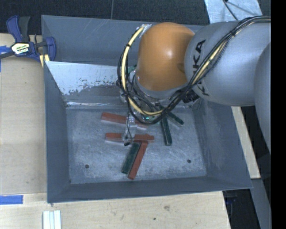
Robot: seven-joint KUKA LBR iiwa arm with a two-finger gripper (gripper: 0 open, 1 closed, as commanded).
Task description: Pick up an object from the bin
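Note:
My gripper (128, 138) reaches down into the middle of the bin, its tips low among a small cluster of flat bars. Right at the tips lies a red-brown bar (115, 137), running left to right behind them and showing on both sides. Just below the tips a dark green bar (131, 160) lies beside a longer red-brown bar (137, 161), both slanting toward the bin's front. A further red-brown bar (114, 119) lies up and to the left of the gripper. Nothing shows plainly between the fingers.
Dark green bars (167, 131) lie to the right of the gripper, partly under the arm's cables. The orange cover and cables hide the bin's back middle. Bare bin floor stretches to the left and front right.

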